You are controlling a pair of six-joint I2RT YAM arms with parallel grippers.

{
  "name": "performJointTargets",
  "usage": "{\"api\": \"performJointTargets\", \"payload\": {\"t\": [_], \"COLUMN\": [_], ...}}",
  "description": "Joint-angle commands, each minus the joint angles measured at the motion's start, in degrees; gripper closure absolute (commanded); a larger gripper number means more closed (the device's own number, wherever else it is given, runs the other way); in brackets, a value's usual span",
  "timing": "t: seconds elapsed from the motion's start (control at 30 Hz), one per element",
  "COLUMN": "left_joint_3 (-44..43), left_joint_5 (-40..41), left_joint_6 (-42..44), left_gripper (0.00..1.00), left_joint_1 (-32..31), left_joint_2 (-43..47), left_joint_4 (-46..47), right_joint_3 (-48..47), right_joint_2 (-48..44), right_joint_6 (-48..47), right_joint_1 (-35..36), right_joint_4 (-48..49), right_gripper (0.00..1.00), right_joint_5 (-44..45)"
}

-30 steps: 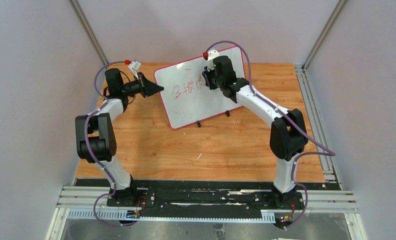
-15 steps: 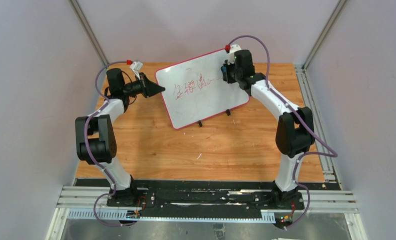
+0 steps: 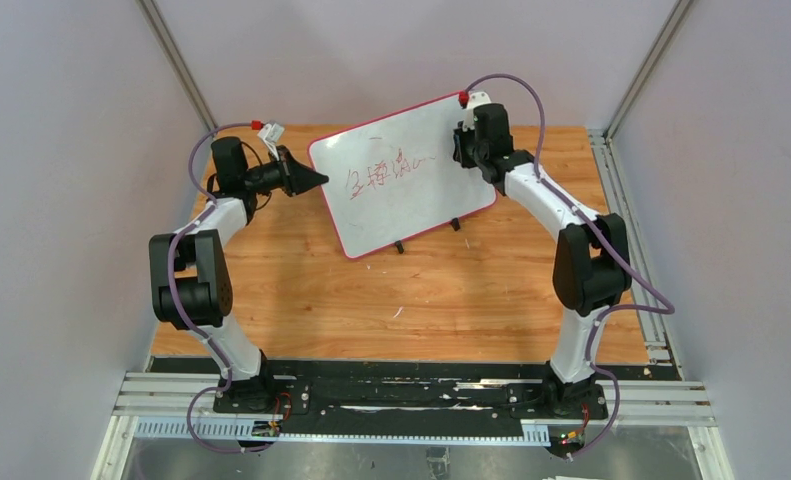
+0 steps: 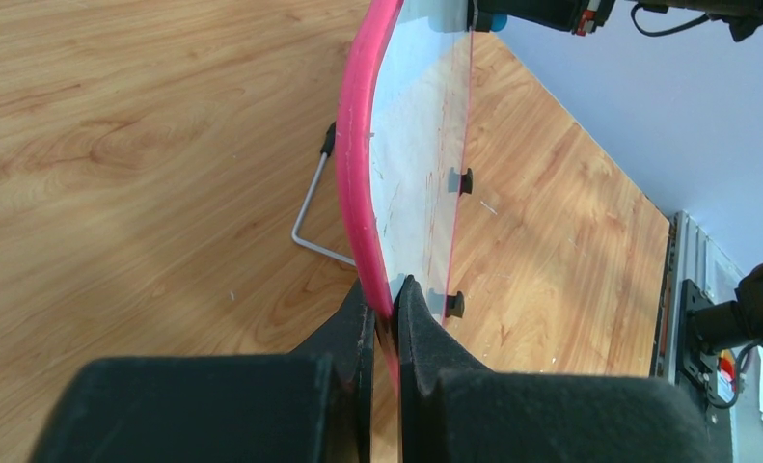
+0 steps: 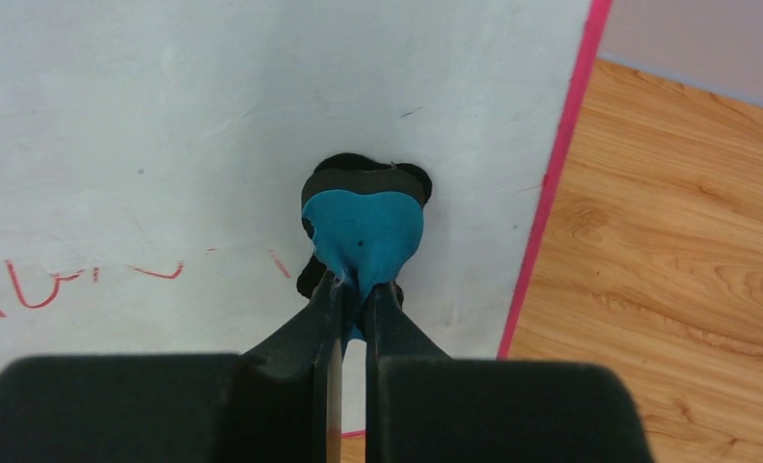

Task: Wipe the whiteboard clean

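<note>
Right claw (image 5: 355,289) clamped tight on small blue-and-black eraser (image 5: 363,227), pressed against upper right of large pink-framed white whiteboard (image 3: 411,205). Left claw (image 4: 387,304) pinches board's left frame edge. Board stands tilted, far middle of wooden counter (image 3: 421,290); red handwritten characters (image 3: 381,170) left of eraser.

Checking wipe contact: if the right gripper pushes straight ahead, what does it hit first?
The whiteboard. The right gripper is shut on the eraser, which looks pressed on the white face near its pink edge, though actual contact is hard to confirm.
</note>
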State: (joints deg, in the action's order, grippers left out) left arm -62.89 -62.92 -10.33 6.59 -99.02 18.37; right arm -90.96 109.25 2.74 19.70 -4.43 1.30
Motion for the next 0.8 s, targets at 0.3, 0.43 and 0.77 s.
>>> {"api": "performJointTargets", "payload": {"t": [0.3,0.43,0.77], "left_joint_3": [1.2,1.2,1.7], "left_joint_5": [4.2,4.1,4.0], "left_joint_6": [10.0,9.9,10.5], "left_gripper": [1.00,1.00,1.00], "left_joint_1": [0.1,0.0,0.1], "left_joint_2": [-0.3,-0.2,0.3], "left_joint_4": [-2.2,-2.2,-2.6], "right_joint_3": [2.8,2.2,0.1], "right_joint_2": [-0.5,-0.1,2.1], "right_joint_6": [1.7,0.2,1.0], "right_joint_1": [15.3,15.3,2.8], "right_joint_4": [2.3,1.5,-1.2], "right_gripper": [0.99,0.99,0.99], "right_joint_5": [-0.8,2.0,0.2]}}
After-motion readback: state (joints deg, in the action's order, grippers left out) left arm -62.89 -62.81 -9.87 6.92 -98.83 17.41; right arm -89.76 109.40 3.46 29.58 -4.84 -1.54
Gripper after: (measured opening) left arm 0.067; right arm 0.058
